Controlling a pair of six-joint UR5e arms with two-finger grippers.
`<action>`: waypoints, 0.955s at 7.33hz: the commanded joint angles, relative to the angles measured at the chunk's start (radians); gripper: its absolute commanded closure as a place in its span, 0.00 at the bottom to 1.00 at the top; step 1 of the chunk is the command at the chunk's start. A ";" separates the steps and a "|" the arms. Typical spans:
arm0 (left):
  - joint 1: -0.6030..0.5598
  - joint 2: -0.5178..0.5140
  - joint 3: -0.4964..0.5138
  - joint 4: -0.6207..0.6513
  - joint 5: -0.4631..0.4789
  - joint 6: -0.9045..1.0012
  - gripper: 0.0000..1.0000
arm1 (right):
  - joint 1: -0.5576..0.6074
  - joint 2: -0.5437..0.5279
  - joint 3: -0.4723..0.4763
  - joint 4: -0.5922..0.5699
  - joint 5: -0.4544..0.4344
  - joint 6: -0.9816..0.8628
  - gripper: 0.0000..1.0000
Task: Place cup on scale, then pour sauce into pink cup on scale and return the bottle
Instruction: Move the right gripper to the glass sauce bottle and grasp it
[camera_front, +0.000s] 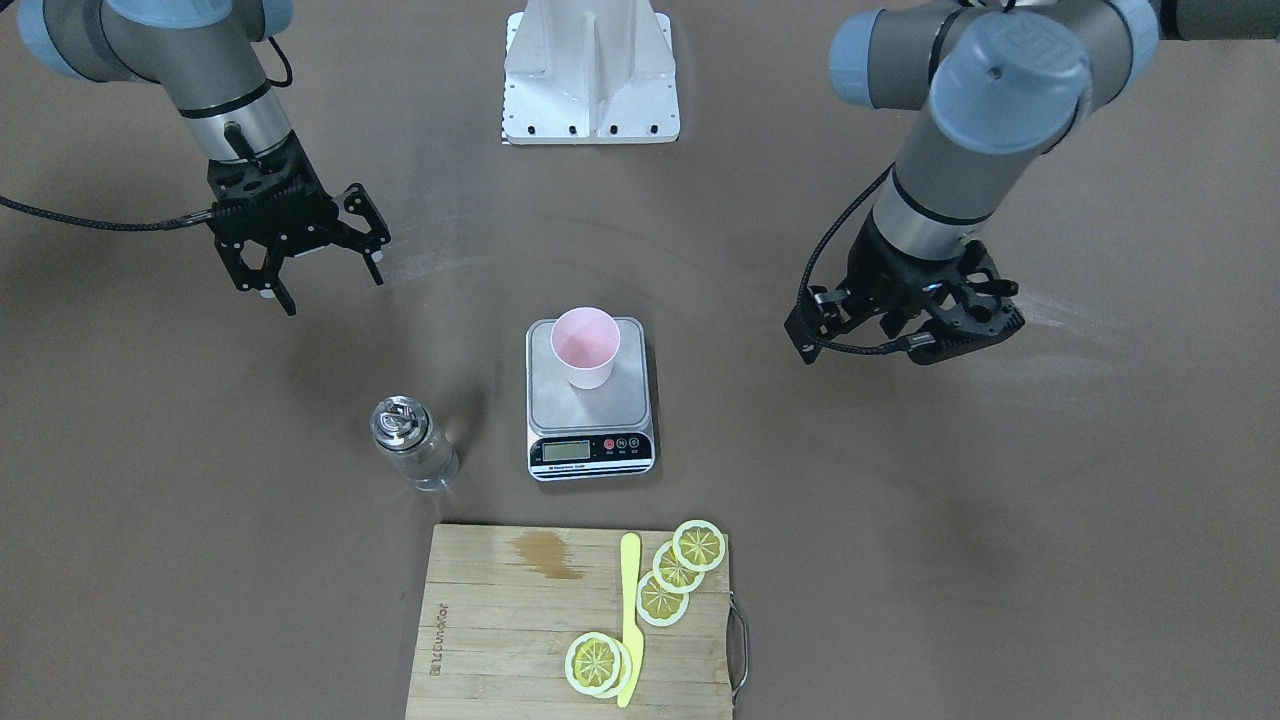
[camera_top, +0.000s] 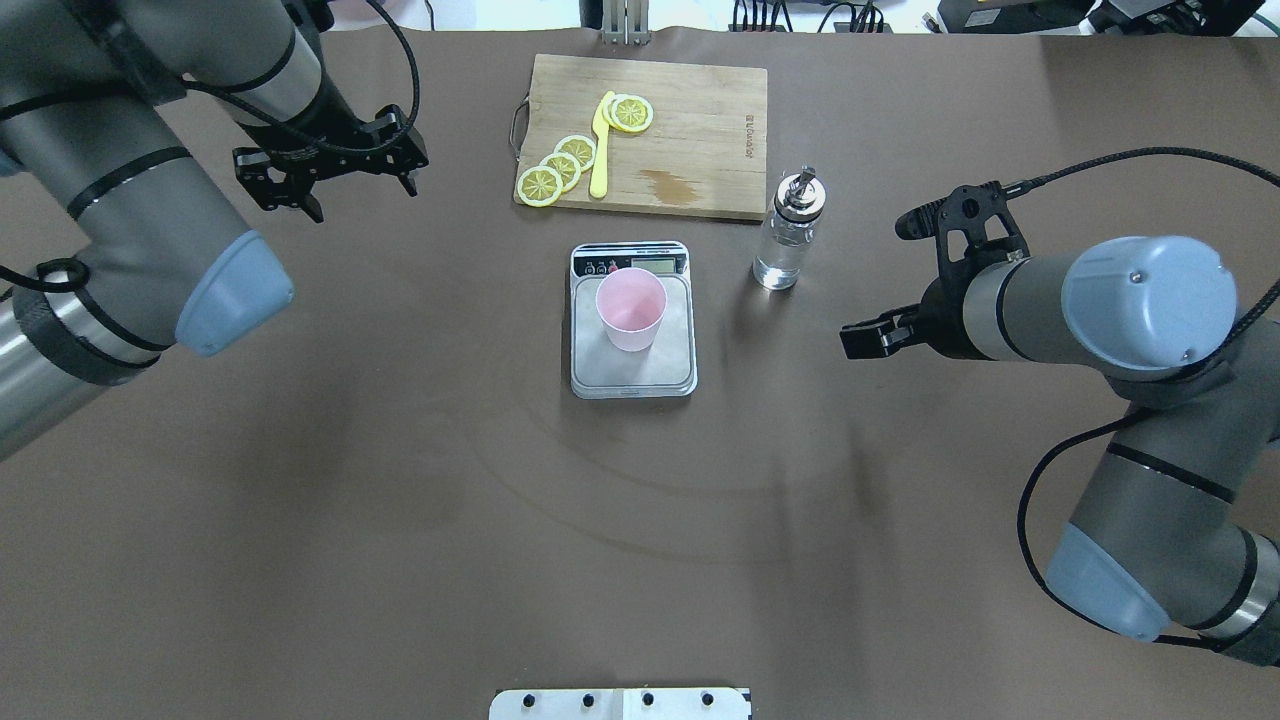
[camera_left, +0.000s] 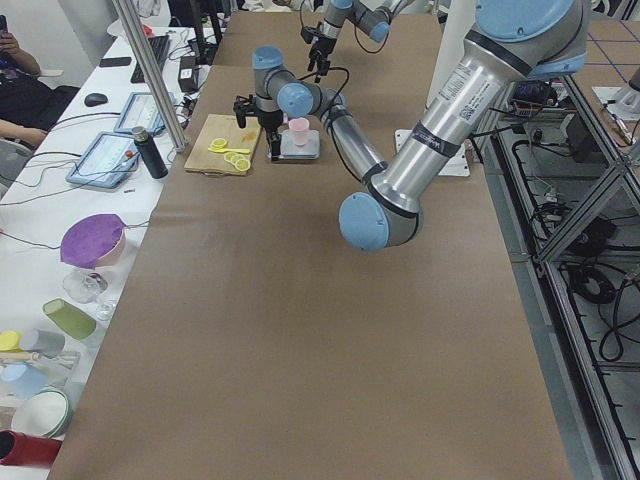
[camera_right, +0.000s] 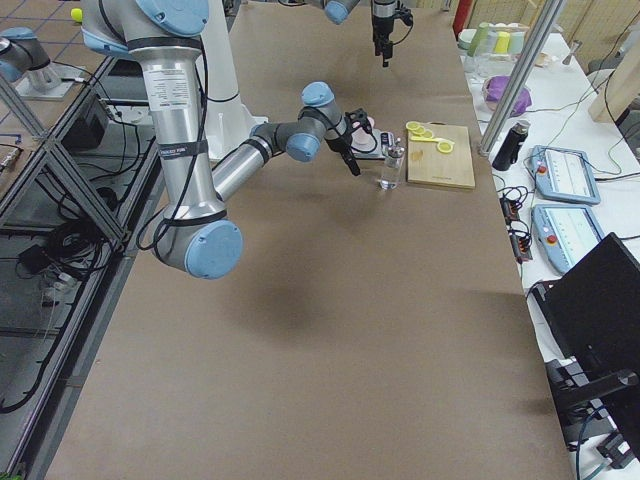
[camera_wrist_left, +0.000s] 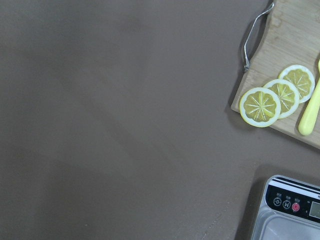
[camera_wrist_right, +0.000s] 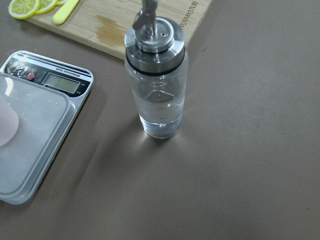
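The pale pink cup (camera_front: 585, 345) stands upright on the steel scale (camera_front: 590, 412), also seen from overhead as the cup (camera_top: 630, 308) on the scale (camera_top: 640, 372). The clear glass bottle (camera_top: 790, 235) with a silver pourer cap stands upright on the table beside the scale, near the board's corner; clear sauce (camera_wrist_right: 160, 117) shows inside it. My right gripper (camera_front: 332, 285) is open and empty, apart from the bottle (camera_front: 413, 455), on the robot's side of it. My left gripper (camera_top: 365, 195) is open and empty, off to the scale's other side above bare table.
A wooden cutting board (camera_top: 700, 120) lies beyond the scale, with lemon slices (camera_top: 560, 170), a yellow knife (camera_top: 600, 145) and a brown stain. The robot's white base (camera_front: 590, 80) is at the near table edge. The table has a smooth brown top.
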 joint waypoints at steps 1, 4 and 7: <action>-0.043 0.047 -0.036 0.000 0.005 0.082 0.01 | -0.029 0.026 -0.116 0.144 -0.078 0.076 0.00; -0.049 0.050 -0.045 0.000 0.005 0.082 0.01 | -0.037 0.140 -0.237 0.202 -0.177 0.159 0.00; -0.046 0.050 -0.039 0.000 0.007 0.079 0.01 | -0.054 0.135 -0.248 0.226 -0.313 0.155 0.01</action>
